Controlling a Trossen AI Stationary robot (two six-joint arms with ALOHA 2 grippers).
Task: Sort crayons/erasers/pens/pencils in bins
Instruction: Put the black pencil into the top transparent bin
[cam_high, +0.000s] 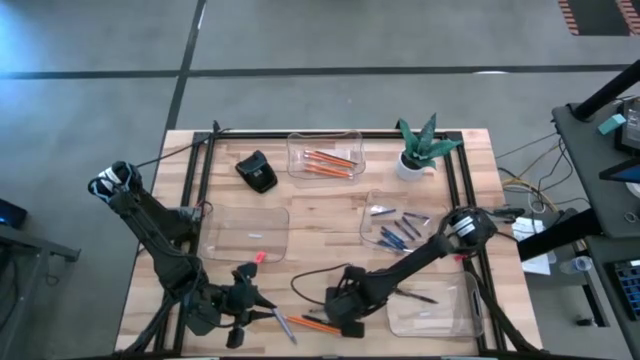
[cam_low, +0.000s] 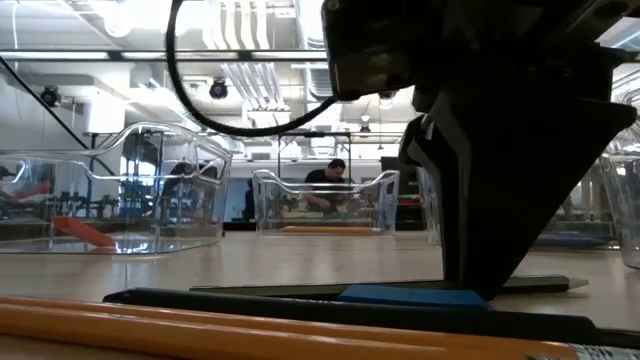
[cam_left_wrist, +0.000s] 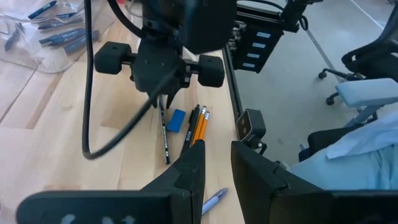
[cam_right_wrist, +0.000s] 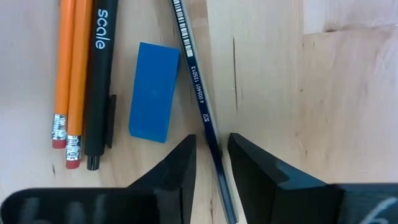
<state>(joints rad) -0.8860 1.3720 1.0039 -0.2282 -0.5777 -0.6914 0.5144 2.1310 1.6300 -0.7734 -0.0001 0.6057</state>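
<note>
Wooden tabletop (cam_high: 320, 230) is where a dark blue pencil (cam_right_wrist: 198, 87) is straddled by the unclosed right gripper (cam_right_wrist: 211, 165), so clamping comes next.

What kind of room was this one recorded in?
Most likely a robotics lab or open workshop floor: a bare concrete floor around the wooden table, exposed ceiling ducts overhead, office chairs nearby, and a person working at a bench in the background.
</note>
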